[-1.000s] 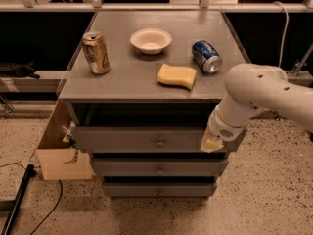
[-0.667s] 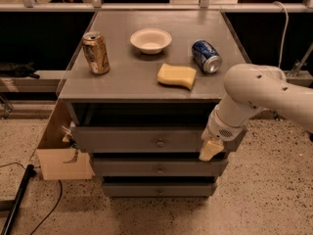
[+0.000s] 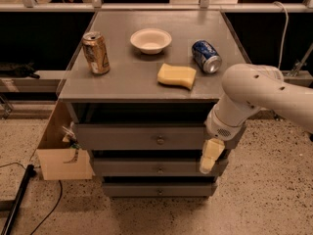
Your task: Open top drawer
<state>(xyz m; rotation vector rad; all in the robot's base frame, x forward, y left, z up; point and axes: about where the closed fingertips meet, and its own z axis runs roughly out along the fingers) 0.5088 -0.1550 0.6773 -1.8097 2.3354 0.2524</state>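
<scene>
Tool [image 3: 208, 158] near top drawer [image 3: 142, 137] of three

Dim, warm light falls from above, and the grey table top [image 3: 132, 82] is a mid-tone surface. Deep shadow fills the gap above the top drawer [image 3: 122, 137] and the slits below it. The white arm [image 3: 259, 94] is softly lit. The gripper [image 3: 208, 159], low at the drawers' right end, looks pale yellow. The blue can [image 3: 206, 56] carries a small glint.
</scene>
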